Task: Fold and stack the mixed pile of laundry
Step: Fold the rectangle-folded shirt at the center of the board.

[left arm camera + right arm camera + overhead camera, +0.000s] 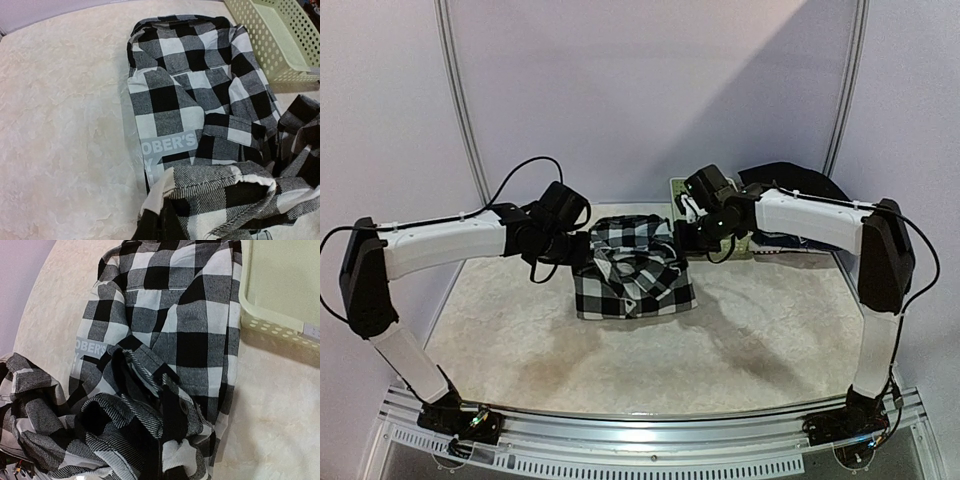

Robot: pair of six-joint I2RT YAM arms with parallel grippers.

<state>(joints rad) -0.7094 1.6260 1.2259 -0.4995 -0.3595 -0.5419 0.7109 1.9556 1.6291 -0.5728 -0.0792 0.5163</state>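
You face a pale, mottled tabletop (520, 340). On it, toward the far middle, lies the checked shirt (632, 275), bunched in folds, with white lettering (167, 145) showing along one edge. Just beside the shirt, at the far right, stands a pale green slotted basket (280, 45).

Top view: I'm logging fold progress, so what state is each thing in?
checked shirt: partly folded, rumpled, both sides raised.
left gripper: shut on checked shirt.
right gripper: shut on checked shirt.
basket: upright, beside the shirt.
black cloth: heaped, unfolded, behind right arm.
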